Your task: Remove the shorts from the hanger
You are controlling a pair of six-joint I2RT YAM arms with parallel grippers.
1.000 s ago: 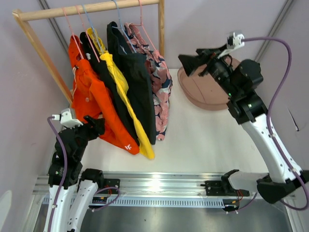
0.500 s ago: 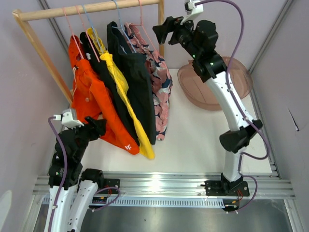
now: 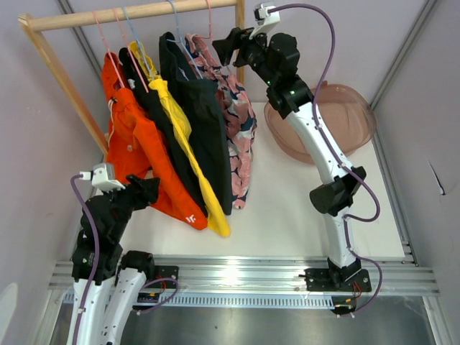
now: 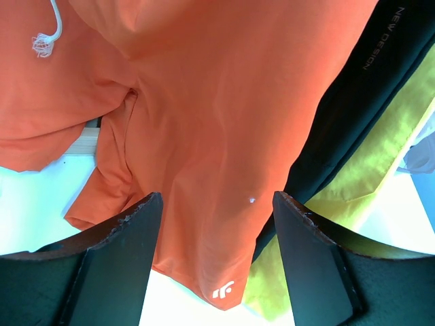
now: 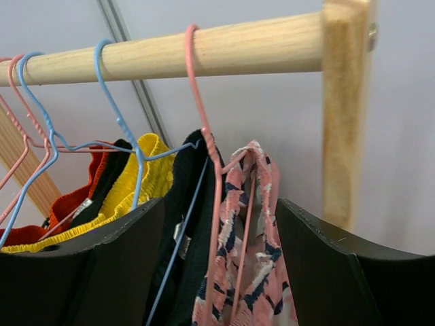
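Several shorts hang on wire hangers from a wooden rail (image 3: 136,13): orange shorts (image 3: 140,154), black ones (image 3: 159,129), yellow ones (image 3: 180,126), another black pair (image 3: 205,129) and pink floral shorts (image 3: 241,136). My left gripper (image 3: 147,188) is open low at the orange shorts (image 4: 204,136), whose leg hangs beyond its fingertips (image 4: 216,204). My right gripper (image 3: 226,44) is open, high at the rail's right end. Its fingers are still short of the pink hanger (image 5: 204,136) and the floral waistband (image 5: 255,258), not touching them.
A round brownish basin (image 3: 323,122) sits at the back right of the white table. The rack's upright post (image 5: 346,102) stands behind my right gripper. A slanted wooden leg (image 3: 65,86) runs down at the left. A blue hanger (image 5: 122,122) carries the black shorts.
My right arm has swung from over the basin to the rail's right end, at the floral shorts' hanger, and its jaws have narrowed. The left arm has hardly moved.
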